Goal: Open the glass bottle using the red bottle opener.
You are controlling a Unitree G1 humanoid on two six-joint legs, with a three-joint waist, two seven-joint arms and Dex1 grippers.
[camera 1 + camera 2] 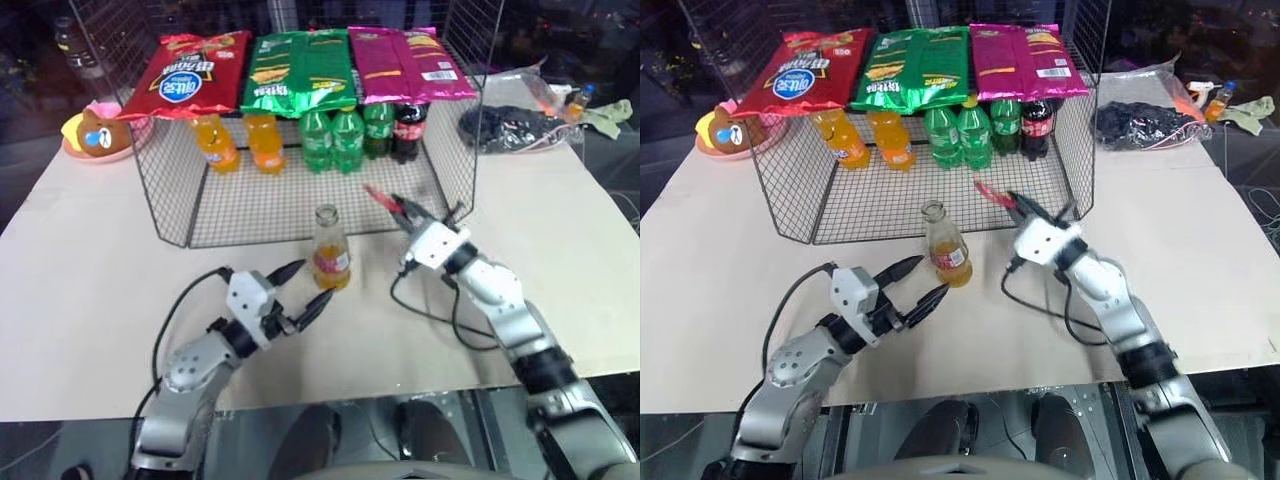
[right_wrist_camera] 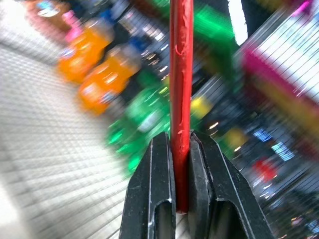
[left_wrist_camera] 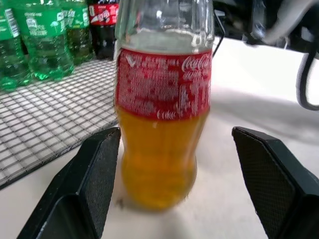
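The glass bottle [image 1: 331,256] of orange drink with a red label stands upright on the table just in front of the wire rack. My left gripper [image 1: 307,286] is open, its two black fingers reaching to either side of the bottle's lower half without touching it. In the left wrist view the bottle [image 3: 162,114] stands between the fingers [image 3: 94,174]. My right gripper [image 1: 402,211] is to the right of the bottle and shut on the red bottle opener [image 1: 381,195], which sticks out toward the rack. The opener [image 2: 180,74] is clamped between the jaws in the right wrist view.
A wire mesh rack [image 1: 300,215] stands behind the bottle, holding orange plastic bottles [image 1: 218,143], green soda bottles [image 1: 332,138] and a cola bottle [image 1: 409,130], with snack bags [image 1: 300,68] on top. A bear-shaped dish [image 1: 95,135] sits back left, dark cables [image 1: 510,128] back right.
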